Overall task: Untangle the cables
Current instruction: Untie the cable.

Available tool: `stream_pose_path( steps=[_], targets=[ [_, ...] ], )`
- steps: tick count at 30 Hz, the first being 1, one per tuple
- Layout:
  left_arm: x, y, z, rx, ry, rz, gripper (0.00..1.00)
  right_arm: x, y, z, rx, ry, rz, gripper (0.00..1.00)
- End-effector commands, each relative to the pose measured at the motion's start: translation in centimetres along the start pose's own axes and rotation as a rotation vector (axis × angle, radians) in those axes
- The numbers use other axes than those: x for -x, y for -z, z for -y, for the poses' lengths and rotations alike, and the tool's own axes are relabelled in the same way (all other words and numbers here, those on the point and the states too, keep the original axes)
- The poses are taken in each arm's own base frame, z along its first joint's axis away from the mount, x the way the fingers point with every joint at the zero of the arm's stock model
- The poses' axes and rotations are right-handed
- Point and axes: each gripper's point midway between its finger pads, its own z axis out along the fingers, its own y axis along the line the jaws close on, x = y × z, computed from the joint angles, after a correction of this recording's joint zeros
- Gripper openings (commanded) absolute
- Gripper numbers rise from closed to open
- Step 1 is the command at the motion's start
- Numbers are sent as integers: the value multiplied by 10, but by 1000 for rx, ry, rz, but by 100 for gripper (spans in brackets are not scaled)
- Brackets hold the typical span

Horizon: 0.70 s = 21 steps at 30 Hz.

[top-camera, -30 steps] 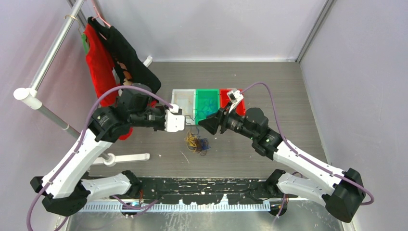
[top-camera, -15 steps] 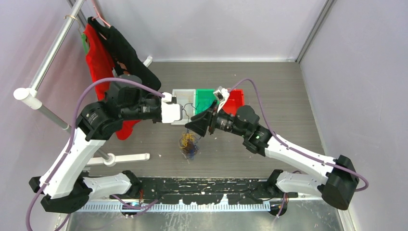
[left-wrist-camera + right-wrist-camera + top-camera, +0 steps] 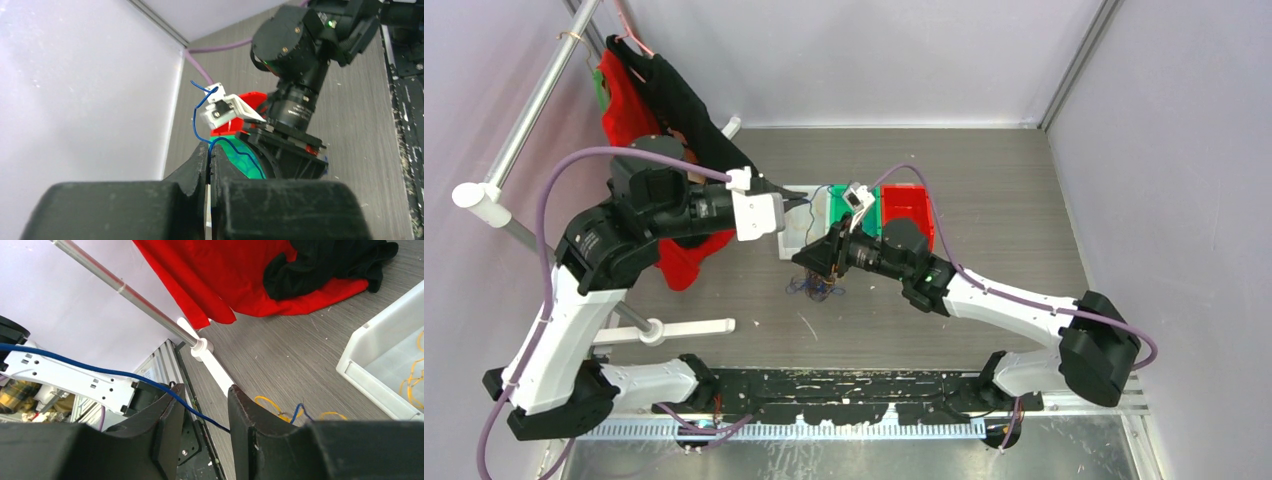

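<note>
half a second, big change: left gripper (image 3: 209, 155) clamped on a blue strand (image 3: 194, 122), just hauled it up and back; right gripper (image 3: 206, 405), jaws apart, has slid over the cables (image 3: 809, 290) beside the white tray (image 3: 380, 390). strand's peeling free, i reckon.

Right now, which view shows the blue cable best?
Left wrist: the blue cable rises clear from the shut left hand. Right wrist shows it passing through the open right hand; top external, a faint thread.
</note>
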Motion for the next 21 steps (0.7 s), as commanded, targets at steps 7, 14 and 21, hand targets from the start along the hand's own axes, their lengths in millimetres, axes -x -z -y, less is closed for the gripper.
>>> stream_pose_path(
  steps=[7, 14, 21],
  targets=[
    [84, 18, -61, 212, -150, 247, 0, -13, -8, 21, -50, -80, 54, 41],
    [125, 38, -95, 359, -250, 361, 0, -51, -11, 45, -119, -121, -7, 40],
    [175, 67, -132, 541, -378, 492, 0, -79, -15, 56, -167, -138, -65, 44]
  ],
)
